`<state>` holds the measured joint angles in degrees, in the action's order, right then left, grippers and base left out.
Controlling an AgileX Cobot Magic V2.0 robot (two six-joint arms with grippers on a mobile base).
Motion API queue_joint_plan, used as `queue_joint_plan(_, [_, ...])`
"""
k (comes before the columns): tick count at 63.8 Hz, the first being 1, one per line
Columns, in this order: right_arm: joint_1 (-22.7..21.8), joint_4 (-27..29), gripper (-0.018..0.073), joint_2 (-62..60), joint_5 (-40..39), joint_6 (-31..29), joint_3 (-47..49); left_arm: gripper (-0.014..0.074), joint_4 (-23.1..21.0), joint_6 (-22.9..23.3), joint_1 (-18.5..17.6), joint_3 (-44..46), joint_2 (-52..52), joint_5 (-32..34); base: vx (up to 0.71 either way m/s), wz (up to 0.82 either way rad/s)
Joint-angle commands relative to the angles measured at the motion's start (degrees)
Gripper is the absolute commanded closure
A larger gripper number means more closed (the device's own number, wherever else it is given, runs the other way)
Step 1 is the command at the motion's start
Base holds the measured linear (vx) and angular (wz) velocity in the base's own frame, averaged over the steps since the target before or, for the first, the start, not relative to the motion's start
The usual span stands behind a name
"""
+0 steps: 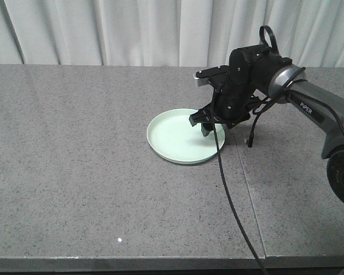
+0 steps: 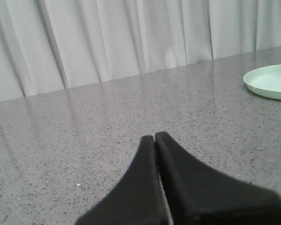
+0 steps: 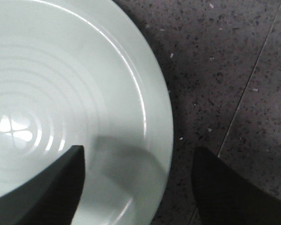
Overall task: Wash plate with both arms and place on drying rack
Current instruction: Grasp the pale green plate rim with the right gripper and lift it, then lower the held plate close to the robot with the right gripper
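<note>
The right claw point(image 3: 138, 152) is spread, one finger above the plate point(image 1: 180, 137) and the other above the bench point(image 1: 74, 172), straddling the rim. A thin black cable point(image 1: 226, 195) trails across the plate's right edge to the bench front. The left claw point(image 2: 154, 138) is pressed together, empty, well apart from the plate. A seam point(image 1: 249, 195) runs just beside it and a white curtain point(image 1: 132, 28) hangs behind. The plate lies flat mid-bench, pale mint, glossy, faintly ringed.

Speckled grey stone countertop point(image 1: 74, 172), thin seam, pale pleated curtains point(image 1: 132, 31) behind
</note>
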<state>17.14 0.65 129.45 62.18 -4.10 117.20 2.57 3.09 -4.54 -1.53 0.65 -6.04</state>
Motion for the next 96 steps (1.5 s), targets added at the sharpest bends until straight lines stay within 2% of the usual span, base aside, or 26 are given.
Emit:
queue_joint_plan(1, [-0.24,-0.96,0.0211,-3.57,-0.52,0.41,1.79,0.0603,-0.1,0.46,-0.36,1.49,0.76,4.42,0.0,0.0])
queue_joint_plan(15, [-0.24,-1.42,0.0515,-2.76,2.54,0.67,1.79,0.0603,-0.1,0.46,-0.36,1.49,0.76,4.42,0.0,0.0])
queue_joint_plan(19, [-0.24,-1.56,0.0575,-2.7,2.88,0.67,1.79,0.0603,-0.1,0.46,-0.36,1.49,0.76,4.42,0.0,0.0])
queue_joint_plan(44, [-0.35,-0.65,0.0566,-9.06,3.32,0.14,2.0,0.0603,-0.1,0.46,-0.36,1.49,0.76,4.42,0.0,0.0])
queue_joint_plan(59, [-3.15,8.1,0.0564,-20.72,3.52,-3.33,2.0,0.0603,-0.1,0.46,-0.36,1.49,0.76,4.42,0.0,0.0])
queue_joint_plan(65, [-5.2,12.23,0.0564,-26.26,3.8,-5.34,2.0,0.0603,-0.1,0.46,-0.36,1.49,0.76,4.42,0.0,0.0])
queue_joint_plan(66, [-6.85,14.22,0.0564,-29.97,4.22,-6.59,1.66,0.0603,-0.1,0.46,-0.36,1.49,0.76,4.42,0.0,0.0])
queue_joint_plan(71, [-8.79,16.64,0.0564,-34.12,5.76,-8.07,0.66,0.0603,-0.1,0.46,-0.36,1.49,0.76,4.42,0.0,0.0])
queue_joint_plan(84, [-13.08,22.03,0.0564,-48.01,4.21,-13.13,-11.45,0.0603,-0.1,0.46,-0.36,1.49,0.76,4.42,0.0,0.0])
queue_joint_plan(96, [-14.57,24.64,0.0564,-62.59,-3.64,-15.89,-31.95,0.0603,-0.1,0.46,-0.36,1.49,0.76,4.42,0.0,0.0])
